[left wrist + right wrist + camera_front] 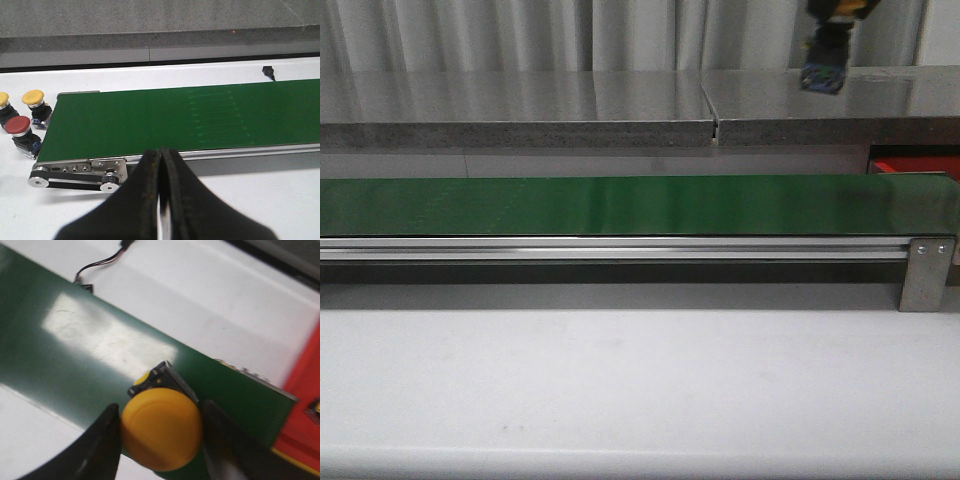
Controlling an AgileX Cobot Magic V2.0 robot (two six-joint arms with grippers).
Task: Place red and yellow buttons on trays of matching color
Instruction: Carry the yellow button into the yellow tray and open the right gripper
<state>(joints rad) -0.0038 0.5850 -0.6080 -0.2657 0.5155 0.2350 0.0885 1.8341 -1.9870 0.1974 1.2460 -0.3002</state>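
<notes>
Three yellow-capped buttons show in all, two (33, 97) (2, 98) beside one red-capped button (17, 124) off the belt's end and one yellow button (161, 427) between pincer fingers, plus one green belt (620, 205) and one red tray (302, 410).

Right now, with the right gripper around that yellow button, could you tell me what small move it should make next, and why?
Probably carry the yellow button on past the red tray toward the yellow edge beyond it. The right gripper holds it over the green belt, and red is the wrong colour.
</notes>
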